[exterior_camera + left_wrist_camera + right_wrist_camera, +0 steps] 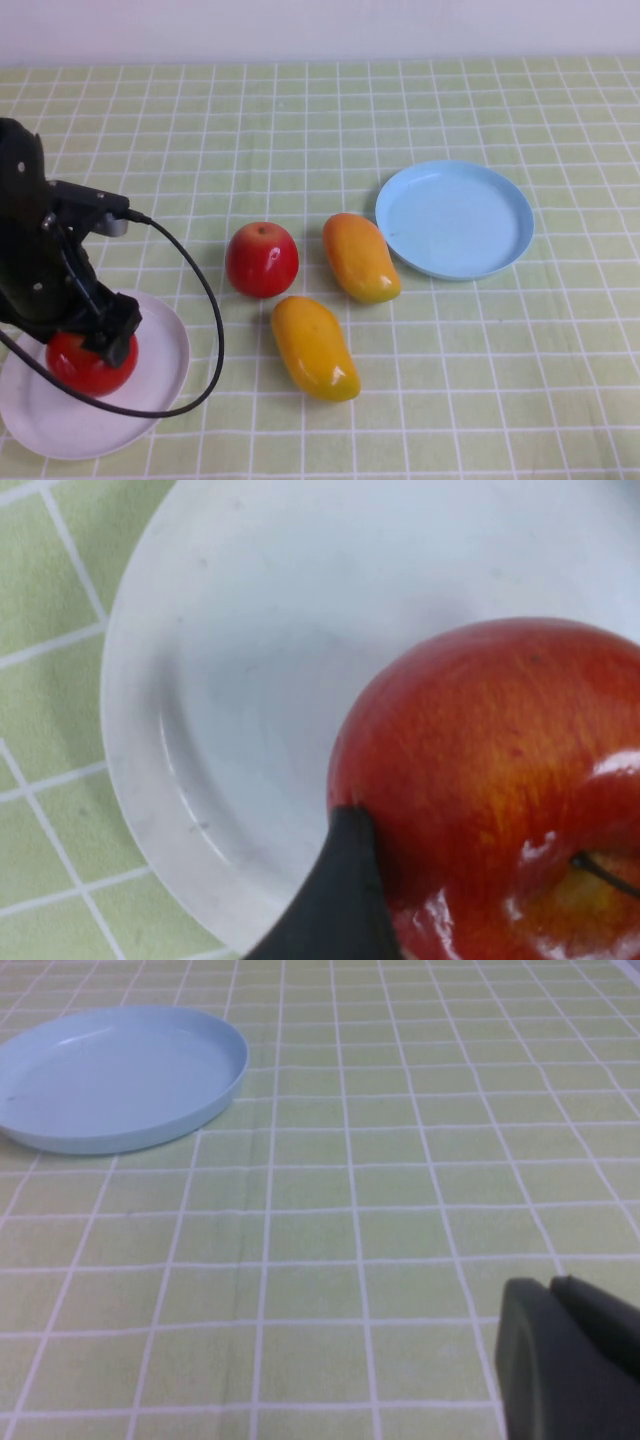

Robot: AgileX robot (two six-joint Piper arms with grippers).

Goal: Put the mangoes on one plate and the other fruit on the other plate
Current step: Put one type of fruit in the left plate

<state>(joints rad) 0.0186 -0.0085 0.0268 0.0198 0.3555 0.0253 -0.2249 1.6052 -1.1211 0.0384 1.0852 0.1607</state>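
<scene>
Green-checked tablecloth; directly on it: white plate under left gripper, red apple, two mangoes, blue plate beyond.

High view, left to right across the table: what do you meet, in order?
White plate with the left gripper around an apple → second apple → near mango → far mango → blue plate.

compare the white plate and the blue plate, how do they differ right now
The white plate sits at the near left with a red apple on it and the left gripper around that apple; the light blue plate lies farther back on the right and holds nothing. The white one looks shallower, the blue one has a raised rim. Both are round and lie flat on the checked cloth. The right gripper, shut, is out of the high view.
</scene>
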